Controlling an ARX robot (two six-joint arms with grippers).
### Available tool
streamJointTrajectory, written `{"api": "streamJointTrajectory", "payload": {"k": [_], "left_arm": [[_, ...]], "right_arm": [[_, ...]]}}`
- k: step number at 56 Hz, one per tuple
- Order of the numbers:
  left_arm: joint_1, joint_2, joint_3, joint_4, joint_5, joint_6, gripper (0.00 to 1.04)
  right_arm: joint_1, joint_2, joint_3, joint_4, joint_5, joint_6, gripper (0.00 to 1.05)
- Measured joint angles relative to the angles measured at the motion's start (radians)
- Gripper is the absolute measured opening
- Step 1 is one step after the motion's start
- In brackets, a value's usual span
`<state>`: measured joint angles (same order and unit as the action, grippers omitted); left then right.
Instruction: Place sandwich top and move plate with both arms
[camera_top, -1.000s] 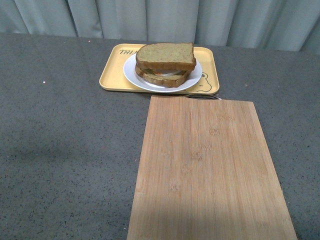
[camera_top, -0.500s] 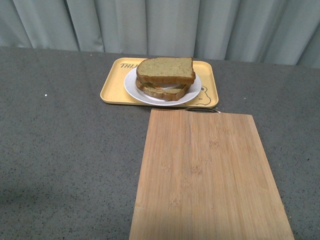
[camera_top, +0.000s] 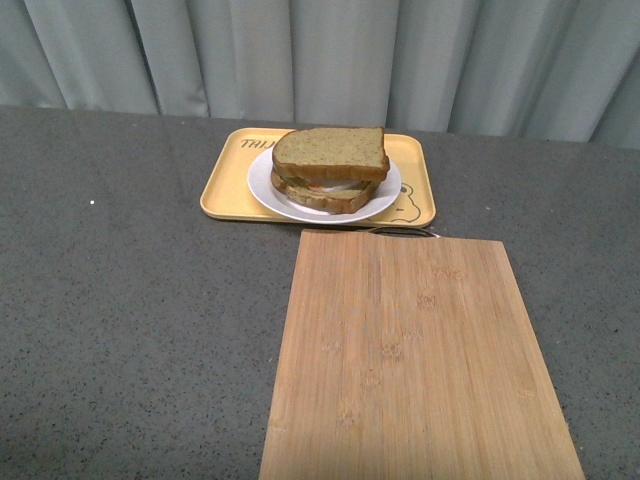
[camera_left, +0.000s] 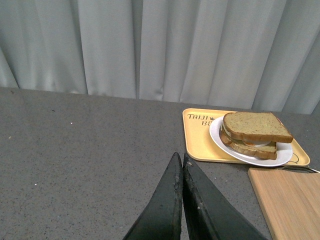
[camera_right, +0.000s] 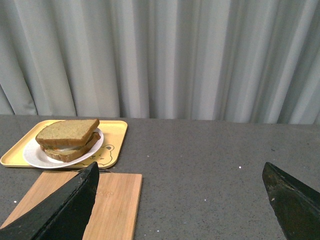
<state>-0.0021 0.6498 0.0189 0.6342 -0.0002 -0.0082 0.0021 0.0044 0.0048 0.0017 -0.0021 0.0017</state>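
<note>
Top slice (camera_top: 331, 151) stacked on sandwich on plate (camera_top: 268, 185), inside tray (camera_top: 222, 190). Left pincer (camera_left: 180, 161) pressed closed, holding nothing. Right pincer (camera_right: 180, 175) spread wide above desk (camera_right: 210, 160).

Hidden and cut off

Sandwich top (camera_top: 331, 147) covering most of the filling, with only a pale sliver showing at the edge. Tray lettering partly masked by the plate (camera_top: 268, 190) in front and left wrist views. Cutting board (camera_top: 415, 360) cropped at the frame bottom. Right tool (camera_right: 181, 172) fingers cropped, tips visible only; left tool (camera_left: 179, 162) base out of frame.
</note>
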Motion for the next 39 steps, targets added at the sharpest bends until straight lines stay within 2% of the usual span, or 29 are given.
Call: {"api": "streamJointTrajectory", "payload": {"k": [21, 39], "left_arm": [[0.000, -0.264, -0.001, -0.247, 0.000, 0.000, 0.04], [0.000, -0.392, -0.001, -0.372, 0.000, 0.000, 0.04]], "right_arm": [[0.000, 0.000, 0.000, 0.000, 0.000, 0.000, 0.95], [0.000, 0.000, 0.000, 0.000, 0.000, 0.000, 0.95]]}}
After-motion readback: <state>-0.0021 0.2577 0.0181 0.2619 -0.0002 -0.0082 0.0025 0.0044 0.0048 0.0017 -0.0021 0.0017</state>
